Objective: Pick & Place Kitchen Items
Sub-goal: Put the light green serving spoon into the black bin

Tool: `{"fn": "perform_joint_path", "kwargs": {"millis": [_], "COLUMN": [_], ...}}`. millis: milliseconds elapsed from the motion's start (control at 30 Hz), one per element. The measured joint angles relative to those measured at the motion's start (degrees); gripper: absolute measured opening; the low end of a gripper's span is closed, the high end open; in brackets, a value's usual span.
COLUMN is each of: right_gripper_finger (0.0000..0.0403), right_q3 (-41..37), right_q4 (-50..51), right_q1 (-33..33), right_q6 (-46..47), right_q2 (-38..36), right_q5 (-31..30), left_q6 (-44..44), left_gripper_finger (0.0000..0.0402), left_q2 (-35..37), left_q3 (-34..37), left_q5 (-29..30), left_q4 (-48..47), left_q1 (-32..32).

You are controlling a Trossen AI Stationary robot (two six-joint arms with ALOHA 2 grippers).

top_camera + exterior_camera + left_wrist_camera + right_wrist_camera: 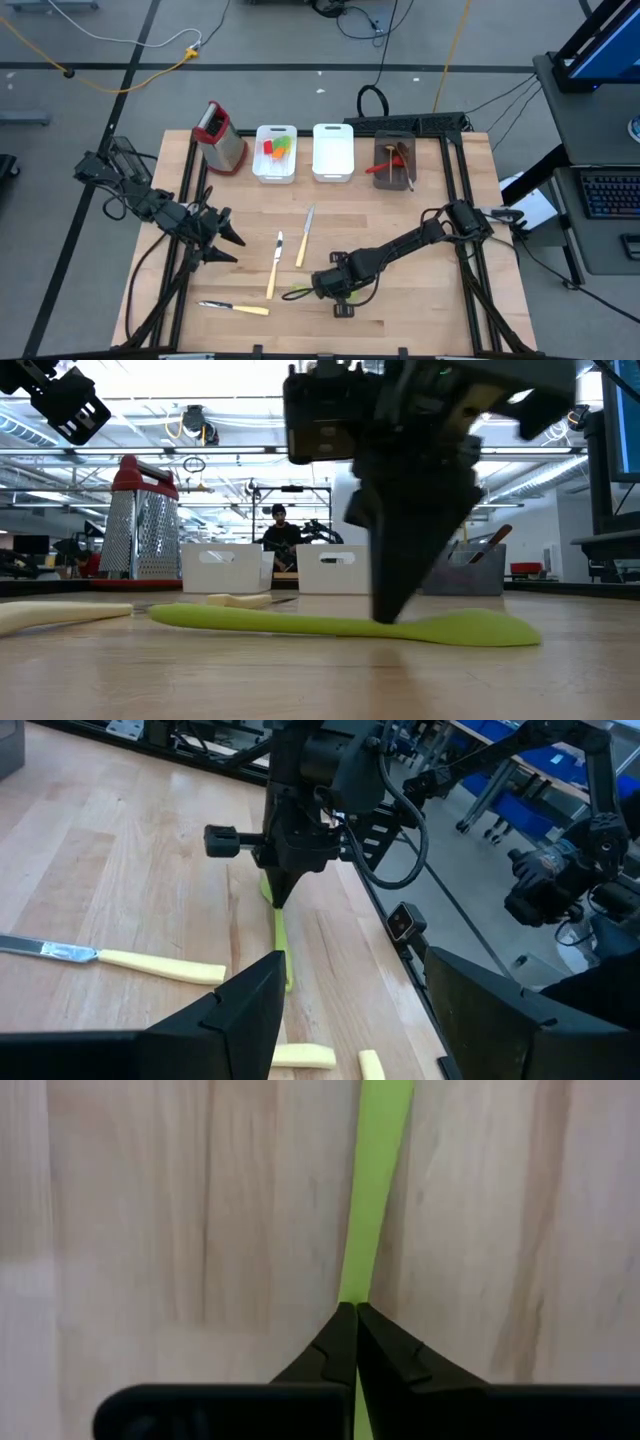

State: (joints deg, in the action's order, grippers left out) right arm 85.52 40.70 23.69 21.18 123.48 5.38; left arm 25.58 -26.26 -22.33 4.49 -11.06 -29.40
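Observation:
A lime-green long spoon (298,293) lies flat on the wooden table near its front edge; it also shows in the low view (300,623). My right gripper (328,287) stands over it, shut on top of its handle. My left gripper (230,248) is open and empty above the table's left part, its fingers pointing toward the right gripper (285,885). Three cream-handled knives (304,240) (273,266) (236,308) lie flat on the table between the two grippers. My right gripper's shut fingertips meet on top of the green spoon's slim handle (357,1285), a little toward the broad end (480,628). The fingers (395,595) come from above, pointing down, both tips together over the handle. The spoon lies flat on the table.
Along the far edge stand a steel box grater with a red top (220,136), a white bin (275,172) holding small coloured spatulas, a second white bin (333,150) and a dark bin (395,182) holding wooden and red utensils. A person (277,532) is in the room behind.

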Motion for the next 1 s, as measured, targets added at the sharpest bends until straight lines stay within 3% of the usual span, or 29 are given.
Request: {"fn": "perform_joint_path", "kwargs": {"millis": [200,467,633,800,1000], "right_gripper_finger": [0.0001,0.0015,0.0062,0.0128,0.0181], "right_q3": [-0.17,-0.43,-0.33,-0.13,-0.28], "right_q4": [-0.70,-11.87,-20.00,-30.42,-32.45], "right_q1": [-0.23,-1.59,-3.33,-5.00,-5.06], "right_q6": [2.06,2.10,2.15,2.22,0.73], "right_q2": [-2.32,-9.27,-10.15,-9.52,-6.23], "right_q5": [0.76,-7.52,-7.57,-1.25,-0.24], "left_q6": [-0.23,-0.44,-0.43,0.06,0.23], "left_gripper_finger": [0.0241,0.0241,0.0241,0.0241,0.0241], "left_q2": [0.00,0.00,0.00,0.00,0.02], "left_q3": [0.00,0.00,-0.01,-0.02,-0.01], "left_q5": [0.02,0.05,0.04,0.07,0.07], "left_q4": [-0.07,0.05,0.23,0.20,0.21], "left_q1": [-0.01,0.01,-0.01,-0.01,-0.01]}}
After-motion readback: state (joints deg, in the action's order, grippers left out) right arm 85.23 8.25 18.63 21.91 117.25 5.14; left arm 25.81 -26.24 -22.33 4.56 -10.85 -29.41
